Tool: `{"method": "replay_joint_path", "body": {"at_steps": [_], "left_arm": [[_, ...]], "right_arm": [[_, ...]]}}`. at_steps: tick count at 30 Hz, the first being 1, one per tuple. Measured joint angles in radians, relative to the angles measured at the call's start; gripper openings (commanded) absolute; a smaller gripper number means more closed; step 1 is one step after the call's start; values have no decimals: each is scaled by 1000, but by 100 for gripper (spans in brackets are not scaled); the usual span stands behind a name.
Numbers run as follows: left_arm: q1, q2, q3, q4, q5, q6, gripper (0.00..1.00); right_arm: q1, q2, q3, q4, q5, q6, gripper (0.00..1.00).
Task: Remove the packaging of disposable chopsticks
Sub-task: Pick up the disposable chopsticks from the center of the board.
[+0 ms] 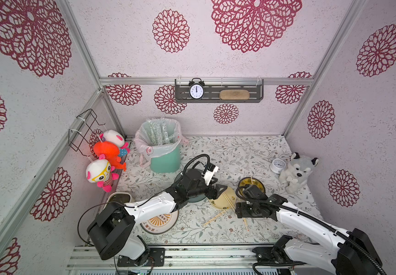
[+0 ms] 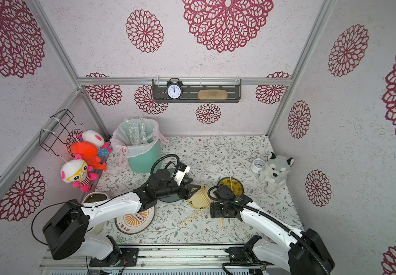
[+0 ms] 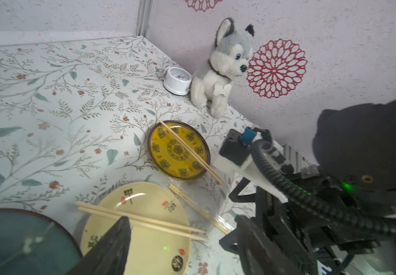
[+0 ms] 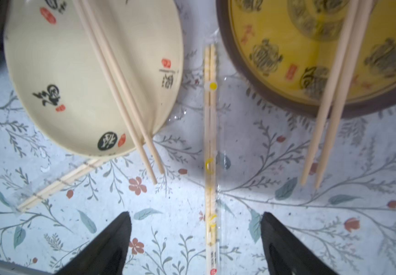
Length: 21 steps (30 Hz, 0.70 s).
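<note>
Clear packaging point(image 4: 212, 181), faint from above, lies inside the wide right pincer point(image 4: 195, 213); left pincer point(image 3: 183, 217) wide.

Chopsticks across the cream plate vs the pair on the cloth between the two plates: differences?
Wrapping: the sleeved pair is in clear plastic with yellow print; the bare pair has none.
Support: the sleeved pair lies flat on the tablecloth; the bare pair rests across the cream plate, tips past its rim.
Gripper: the open right gripper is lined up over the sleeved pair, not the bare pair.
Shared: pale wooden sticks, side by side.

Red-flowered walls point(image 1: 125, 47), leafy floral tabletop point(image 1: 239, 152)
</note>
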State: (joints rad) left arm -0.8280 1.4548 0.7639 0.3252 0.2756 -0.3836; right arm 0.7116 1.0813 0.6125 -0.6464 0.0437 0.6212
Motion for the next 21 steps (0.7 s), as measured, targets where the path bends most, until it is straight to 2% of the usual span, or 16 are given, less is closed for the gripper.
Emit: {"method": "replay_joint_path", "body": {"at_steps": [4, 6, 10, 12, 14, 19, 21], "left_arm": [[-59, -15, -56, 6, -57, -34, 73], [-87, -13, -72, 3, -90, -43, 73], [-126, -13, -96, -2, -127, -58, 73], [-135, -13, -103, -2, -139, -63, 73], [-139, -13, -107, -2, -154, -66, 73], [-142, 1, -109, 7, -172, -78, 73], [-143, 19, -109, 10, -177, -82, 74]], "right_arm": [[21, -54, -53, -12, -3, 43, 98], [21, -71, -76, -14, -6, 59, 93], [46, -66, -116, -24, 8, 121, 71], [71, -35, -123, -29, 13, 146, 65], [91, 5, -127, -30, 17, 167, 54], [118, 47, -112, -40, 56, 197, 33], [122, 59, -105, -37, 56, 198, 31]]}}
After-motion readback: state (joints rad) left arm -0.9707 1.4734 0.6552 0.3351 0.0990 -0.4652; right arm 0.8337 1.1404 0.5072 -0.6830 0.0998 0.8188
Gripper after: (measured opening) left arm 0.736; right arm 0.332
